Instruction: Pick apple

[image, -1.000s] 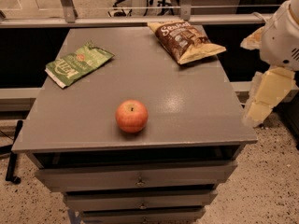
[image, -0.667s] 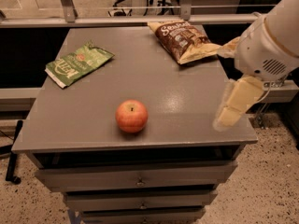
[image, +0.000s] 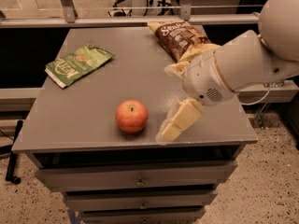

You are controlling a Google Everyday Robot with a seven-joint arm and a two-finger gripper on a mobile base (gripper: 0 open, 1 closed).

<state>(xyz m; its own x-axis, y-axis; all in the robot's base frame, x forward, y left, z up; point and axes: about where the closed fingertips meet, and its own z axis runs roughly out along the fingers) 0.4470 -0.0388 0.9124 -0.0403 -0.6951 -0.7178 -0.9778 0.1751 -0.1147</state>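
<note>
Not everything shows whole. The lowest of the drawers [image: 140,213] under the grey table [image: 84,120] is cut off at the bottom edge. The near end of the brown snack bag [image: 180,37] hides behind my upper finger [image: 175,70], and my arm [image: 261,64] runs out of view on the right. I cannot tell whether my lower finger [image: 180,121] rests on the tabletop or hangs above it.

My pincer [image: 165,102] is spread wide and holds nothing. One finger points left beside the brown bag. The other slants down toward the table's near edge, its tip just right of the apple [image: 131,116] and apart from it. The apple sits stem dimple up, close to the near edge, about mid-table.

By count, left to right: one green snack bag [image: 78,63] at the far left, one apple, one pincer, one brown bag at the far right — two bags in all.
</note>
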